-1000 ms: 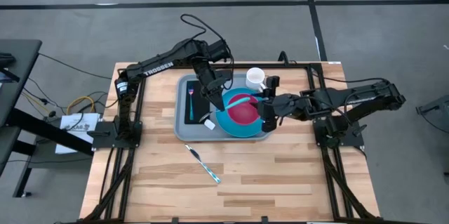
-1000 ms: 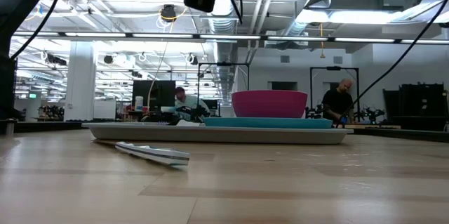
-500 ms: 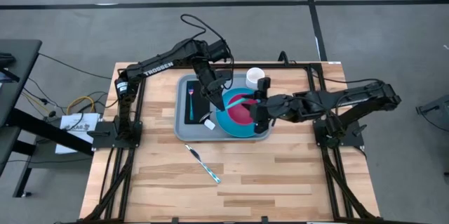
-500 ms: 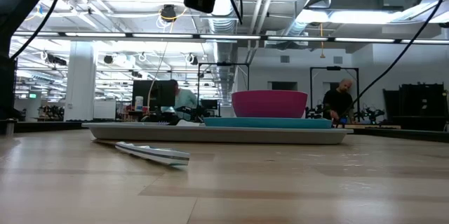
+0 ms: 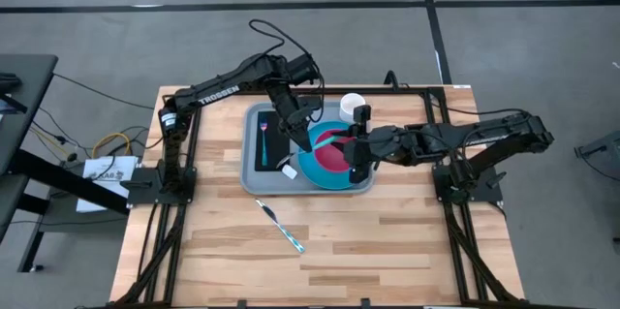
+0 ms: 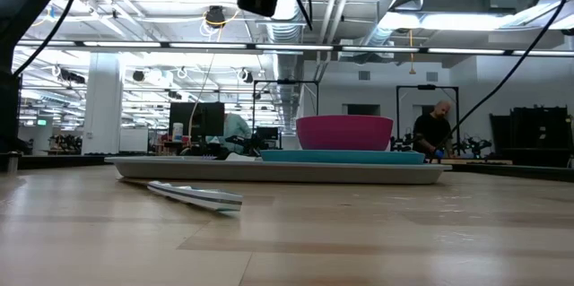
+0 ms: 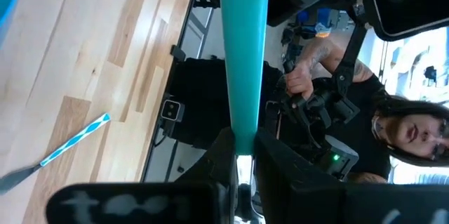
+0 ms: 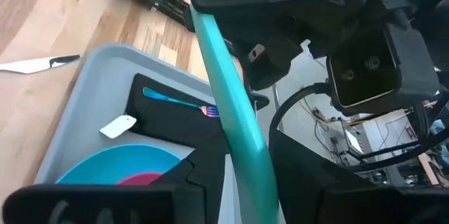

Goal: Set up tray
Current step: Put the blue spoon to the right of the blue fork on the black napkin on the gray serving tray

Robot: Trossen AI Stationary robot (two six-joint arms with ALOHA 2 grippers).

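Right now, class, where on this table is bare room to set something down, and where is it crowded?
Bare wood lies along the near edge in front of the knife and on both sides of the tray. The tray is crowded: napkin with fork, plate, bowl, both grippers overhead.

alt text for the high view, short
Both arms meet over a grey-blue tray on a wooden table, left gripper and right gripper sharing a teal utensil handle above a pink bowl on a blue plate. A knife lies on the table beside the tray.
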